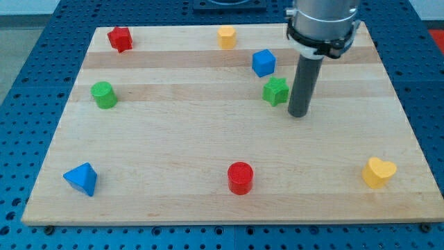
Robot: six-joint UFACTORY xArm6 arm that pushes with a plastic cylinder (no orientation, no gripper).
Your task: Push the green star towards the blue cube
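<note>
Near the board's (208, 139) bottom-left corner, a blue pyramid-like block (82, 178) is sitting close to the left edge. Further up that edge, a green cylinder (104, 94) is standing, and a red star (120, 39) is lying by the top-left corner. A red cylinder (241, 178) is resting near the middle of the bottom edge, while a yellow block (227, 36) (its shape is hard to make out) is sitting at the top edge, about midway across.

Right of centre, the blue cube (263, 62) is sitting in the upper part of the board, and the green star (276, 91) is lying just below it and slightly to the view's right, near it but apart.

The arm is coming down from the top edge, its grey collar (323, 24) hanging over the upper right of the board and the dark rod pointing straight down. My tip (298, 114) is resting just beside the green star, on its right side; whether it is touching the star cannot be told. The arm is carrying no claw, so nothing is being grasped.

A yellow heart (379, 172) is lying near the bottom-right corner.
</note>
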